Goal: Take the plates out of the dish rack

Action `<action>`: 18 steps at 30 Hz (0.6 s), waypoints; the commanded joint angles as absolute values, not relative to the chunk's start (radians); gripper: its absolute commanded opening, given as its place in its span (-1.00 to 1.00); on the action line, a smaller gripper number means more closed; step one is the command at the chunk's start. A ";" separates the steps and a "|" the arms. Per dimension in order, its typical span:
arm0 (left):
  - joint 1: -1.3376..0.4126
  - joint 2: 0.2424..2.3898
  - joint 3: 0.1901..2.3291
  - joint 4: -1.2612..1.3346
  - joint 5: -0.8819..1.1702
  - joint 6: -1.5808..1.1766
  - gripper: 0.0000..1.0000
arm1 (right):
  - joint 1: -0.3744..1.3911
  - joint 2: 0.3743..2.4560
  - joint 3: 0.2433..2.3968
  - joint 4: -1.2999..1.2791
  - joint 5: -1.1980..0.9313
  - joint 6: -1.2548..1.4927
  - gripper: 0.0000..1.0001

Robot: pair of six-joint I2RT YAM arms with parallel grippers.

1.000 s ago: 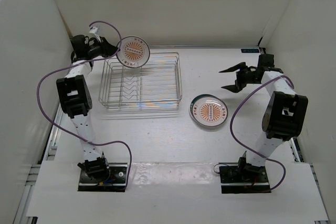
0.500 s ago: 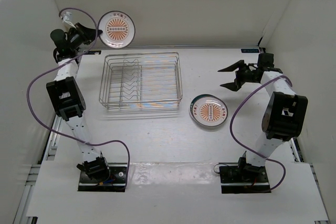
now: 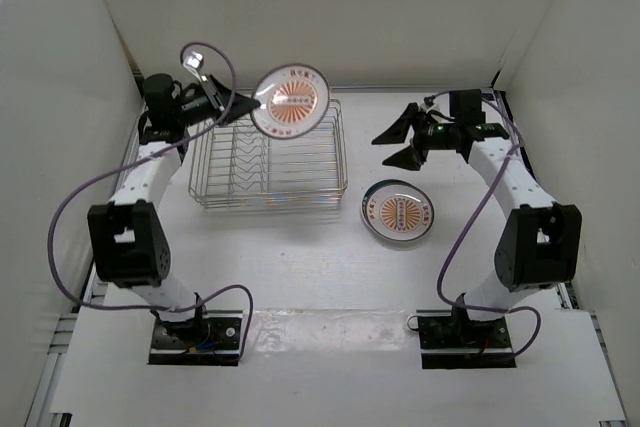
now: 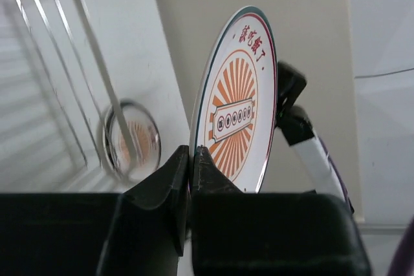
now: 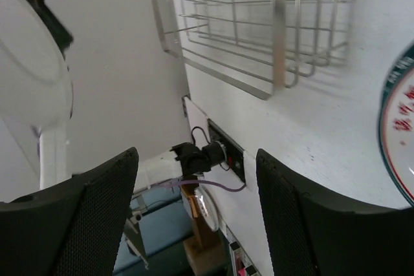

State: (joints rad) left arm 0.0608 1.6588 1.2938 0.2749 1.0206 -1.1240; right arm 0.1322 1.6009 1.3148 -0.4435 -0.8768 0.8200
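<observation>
My left gripper (image 3: 250,107) is shut on the edge of a plate (image 3: 291,99) with an orange sunburst centre. It holds the plate tilted in the air above the back right part of the dish rack (image 3: 268,152). In the left wrist view the fingertips (image 4: 202,157) pinch the plate's (image 4: 240,105) lower rim. The silver wire rack holds no plates. Another sunburst plate with a dark rim (image 3: 396,212) lies flat on the table right of the rack, seemingly on top of another one. My right gripper (image 3: 396,143) is open and empty, in the air right of the held plate.
White walls close in the table at the back and on both sides. In the right wrist view the rack (image 5: 259,24) is at the top, the rim of the lying plate (image 5: 401,140) at the right edge, and my left arm's base (image 5: 204,156) between my open fingers.
My left gripper swung the plate from lower at the back left to the right, over the rack's back right part. My right gripper moved left towards it, still open.
</observation>
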 commanded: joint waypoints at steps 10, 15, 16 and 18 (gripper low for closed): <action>0.054 0.990 0.671 -0.477 0.962 -0.647 -1.00 | 0.078 1.459 1.250 -0.802 -0.543 0.615 0.50; 0.054 0.862 0.409 -0.465 0.876 -0.626 -1.00 | 0.057 1.433 1.230 -0.936 -0.425 0.589 0.50; 0.054 0.844 0.379 -0.401 0.858 -0.667 -1.00 | 0.051 1.428 1.221 -0.937 -0.405 0.600 0.50; 0.054 0.848 0.302 -0.345 0.822 -0.670 -1.00 | 0.028 1.414 1.200 -0.953 -0.393 0.610 0.50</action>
